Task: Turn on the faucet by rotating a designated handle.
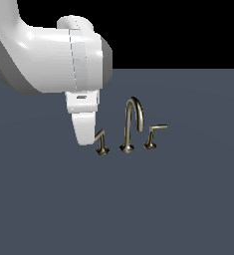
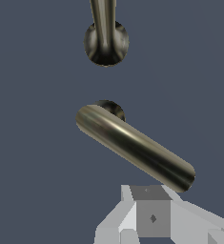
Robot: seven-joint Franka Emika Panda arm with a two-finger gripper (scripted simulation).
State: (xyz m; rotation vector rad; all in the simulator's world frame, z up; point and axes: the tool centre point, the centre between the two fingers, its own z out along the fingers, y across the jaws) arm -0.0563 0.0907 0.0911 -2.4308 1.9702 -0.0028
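Faucet (image 1: 131,127) stands mid-floor (image 1: 188,199), small beneath my arm (image 1: 49,55), which bulks in from the exterior view's left with its wrist pointing straight down. The claw (image 1: 86,135) hangs just beside the handle (image 1: 102,144), on the side away from the spout (image 1: 133,115). I cannot tell how wide its jaws are, nor whether it touches. From the wrist, the handle's arm (image 2: 135,147) lies slantwise close to the claw body (image 2: 151,219). The other lever (image 1: 156,133) stands past the spout.

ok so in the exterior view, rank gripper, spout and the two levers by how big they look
1. gripper
2. spout
3. lever by the gripper and the other lever: about alike, not ranked
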